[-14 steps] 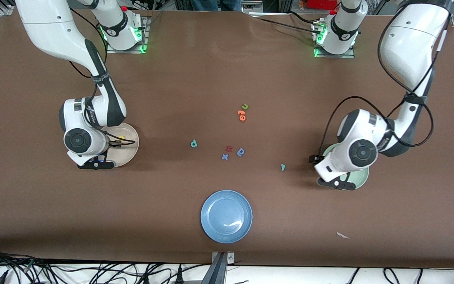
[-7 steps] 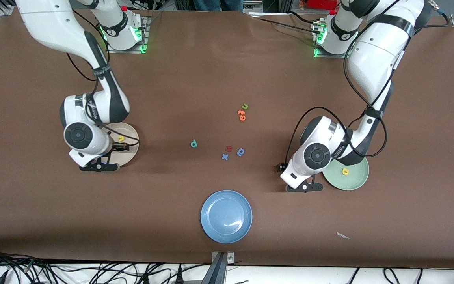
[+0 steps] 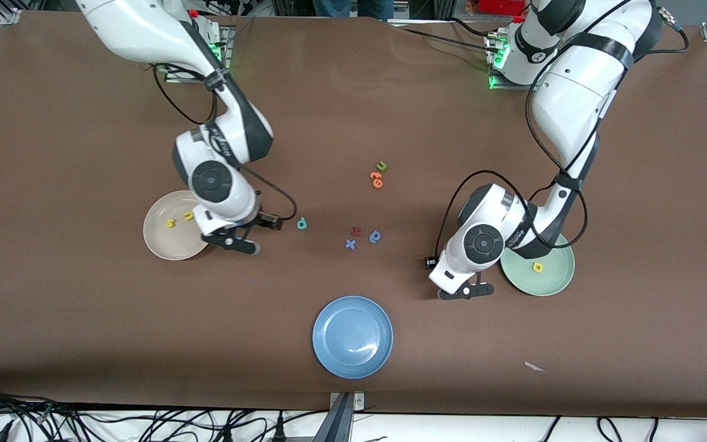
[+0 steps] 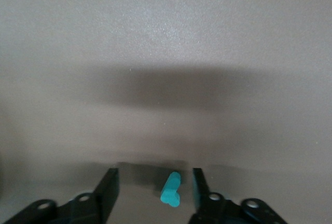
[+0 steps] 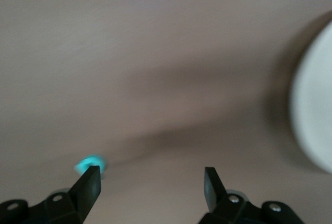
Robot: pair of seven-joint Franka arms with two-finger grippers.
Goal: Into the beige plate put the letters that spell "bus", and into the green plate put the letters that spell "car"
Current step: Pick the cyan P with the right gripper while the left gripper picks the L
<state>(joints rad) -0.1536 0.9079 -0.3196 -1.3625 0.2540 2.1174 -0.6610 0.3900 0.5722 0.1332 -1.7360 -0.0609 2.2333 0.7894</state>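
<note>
teal r [image 4: 171, 189] on the tabletop [image 3: 353, 104] between my left claw [image 4: 151, 195] fingers, apart and not touching it, teal b [image 3: 302, 224] beside my right claw [image 5: 151, 187], fingers apart, yellow s [image 3: 170, 223] and yellow u [image 3: 188, 215] in the beige plate [image 3: 163, 248], yellow a [image 3: 537, 267] in the green plate [image 3: 559, 279]

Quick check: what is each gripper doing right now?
Left gripper: open around the teal r, not yet gripping.
Right gripper: open, empty, beside the teal b.
</note>
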